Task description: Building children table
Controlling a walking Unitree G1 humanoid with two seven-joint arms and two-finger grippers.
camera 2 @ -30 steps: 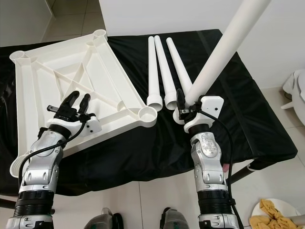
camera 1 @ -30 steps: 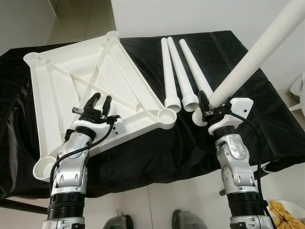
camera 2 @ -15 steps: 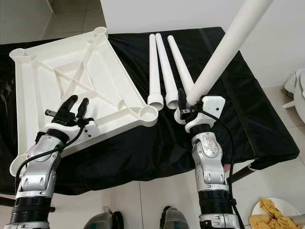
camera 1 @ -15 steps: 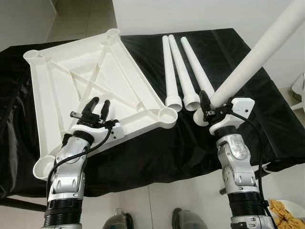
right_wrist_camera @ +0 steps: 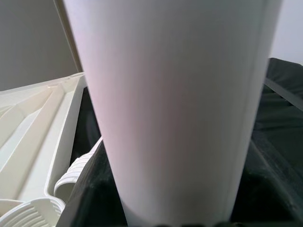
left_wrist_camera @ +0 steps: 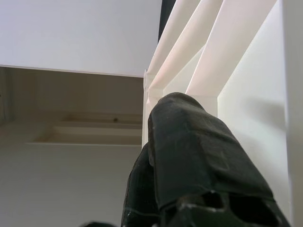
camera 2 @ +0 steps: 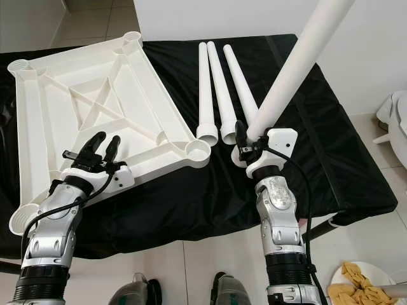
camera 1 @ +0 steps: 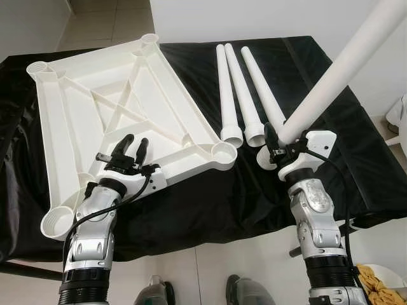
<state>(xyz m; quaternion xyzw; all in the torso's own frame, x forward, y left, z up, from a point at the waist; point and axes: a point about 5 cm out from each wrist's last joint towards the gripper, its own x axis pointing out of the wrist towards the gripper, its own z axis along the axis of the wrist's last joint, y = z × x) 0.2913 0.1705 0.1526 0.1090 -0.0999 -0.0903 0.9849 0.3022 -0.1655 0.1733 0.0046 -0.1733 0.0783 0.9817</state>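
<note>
The white tabletop (camera 1: 76, 121) lies upside down on the black cloth, ribs up, with a round socket (camera 1: 222, 152) at each corner. My left gripper (camera 1: 133, 142) lies over its near rim, fingers a little apart and open, with nothing clamped between them. My right gripper (camera 1: 275, 147) is shut on a white table leg (camera 1: 331, 76) near its lower end. That leg slants up to the right, out of view. Its end hangs just right of the near right socket. Three more white legs (camera 1: 230, 95) lie side by side on the cloth.
The black cloth (camera 1: 331, 152) covers a table whose near edge is just in front of my arms. Pale floor tiles lie below, with a plate of yellow things (camera 2: 362, 286) at the bottom right. A white object (camera 1: 400, 117) stands past the right edge.
My left gripper has come down slightly. The tabletop's far left corner has swung a little left. The right gripper still holds the leg in the same place.
</note>
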